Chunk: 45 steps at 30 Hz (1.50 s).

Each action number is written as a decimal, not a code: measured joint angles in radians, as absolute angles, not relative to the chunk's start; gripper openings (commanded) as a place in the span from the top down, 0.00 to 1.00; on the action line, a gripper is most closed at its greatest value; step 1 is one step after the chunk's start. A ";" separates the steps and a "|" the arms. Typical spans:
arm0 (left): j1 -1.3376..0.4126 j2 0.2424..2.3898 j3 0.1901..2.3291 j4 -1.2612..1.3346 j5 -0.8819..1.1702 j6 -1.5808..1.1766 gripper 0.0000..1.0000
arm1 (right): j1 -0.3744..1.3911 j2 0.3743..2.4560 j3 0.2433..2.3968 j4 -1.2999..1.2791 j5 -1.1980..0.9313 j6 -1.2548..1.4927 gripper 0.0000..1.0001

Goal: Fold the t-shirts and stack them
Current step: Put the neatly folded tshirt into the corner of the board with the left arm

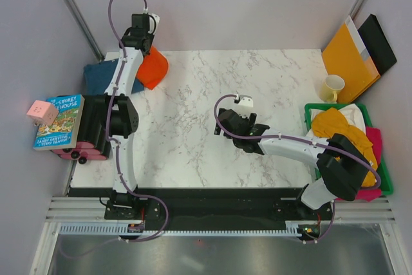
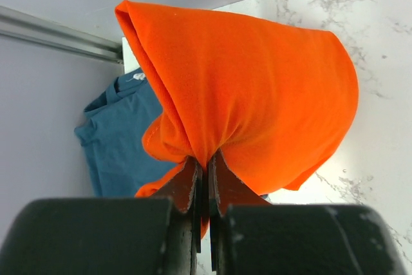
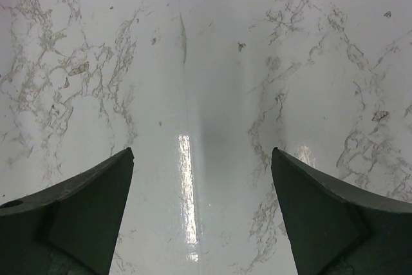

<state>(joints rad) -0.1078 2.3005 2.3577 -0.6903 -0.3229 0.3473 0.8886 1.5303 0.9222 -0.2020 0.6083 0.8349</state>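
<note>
My left gripper [image 2: 206,159] is shut on the bright orange-red t-shirt [image 2: 251,88], which hangs bunched from its tips at the table's far left corner [image 1: 153,67]. The dark teal-blue t-shirt [image 1: 103,76] lies folded just left of it, partly under it [image 2: 119,140]. My right gripper [image 3: 202,156] is open and empty, hovering over bare marble near the table's middle [image 1: 222,122]. A mustard yellow t-shirt [image 1: 340,130], a white one [image 1: 353,115] and a pink one [image 1: 374,146] are heaped in the green tray [image 1: 310,109] at the right.
A yellow cup [image 1: 332,87], an orange-yellow envelope [image 1: 349,57] and a black folder [image 1: 380,42] stand at the far right. A book [image 1: 59,120], a pink cube [image 1: 42,111] and a pink toy [image 1: 77,152] sit at the table's left edge.
</note>
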 measured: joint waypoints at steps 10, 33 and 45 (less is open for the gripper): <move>-0.032 2.300 2.358 -0.685 -0.361 0.333 0.98 | 0.895 1.534 0.922 -0.201 0.607 0.838 0.05; 0.101 2.319 2.323 -0.651 -0.430 0.299 0.98 | 0.908 1.554 0.922 -0.200 0.606 0.843 0.05; 0.125 2.424 2.315 -0.646 -0.539 0.353 0.98 | 0.908 1.554 0.922 -0.201 0.606 0.846 0.05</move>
